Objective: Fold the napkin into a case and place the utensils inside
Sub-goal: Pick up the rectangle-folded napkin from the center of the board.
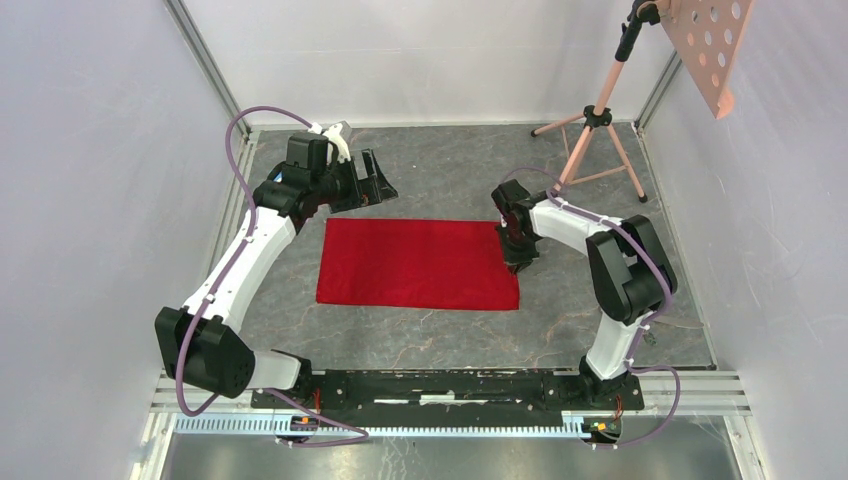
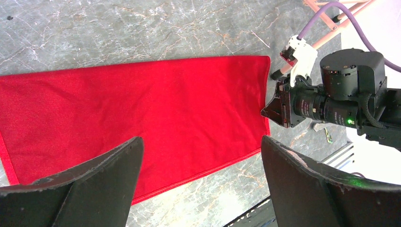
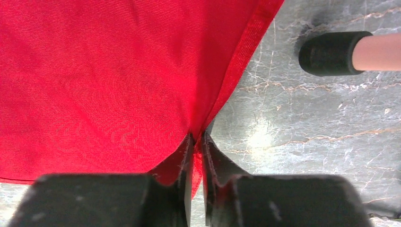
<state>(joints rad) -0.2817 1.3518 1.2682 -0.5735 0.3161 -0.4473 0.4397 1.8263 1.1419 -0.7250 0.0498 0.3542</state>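
Observation:
The red napkin (image 1: 415, 262) lies flat on the grey marbled table as a wide rectangle. My right gripper (image 1: 518, 258) is down at the napkin's right edge. In the right wrist view its jaws (image 3: 198, 135) are pinched together on the hemmed edge of the napkin (image 3: 94, 85), and a small fold of cloth rises between them. My left gripper (image 1: 375, 185) hovers off the napkin's far left corner, wide open and holding nothing. In the left wrist view the napkin (image 2: 142, 109) spreads out beyond the open left gripper (image 2: 201, 142). The utensils are partly in view on the table by my right arm.
A pink tripod stand (image 1: 597, 120) stands at the back right, and one of its black-capped feet (image 3: 331, 53) is close to my right gripper. A perforated board (image 1: 705, 45) hangs at the top right. White walls enclose the table, and a black rail (image 1: 450, 385) runs along the near edge.

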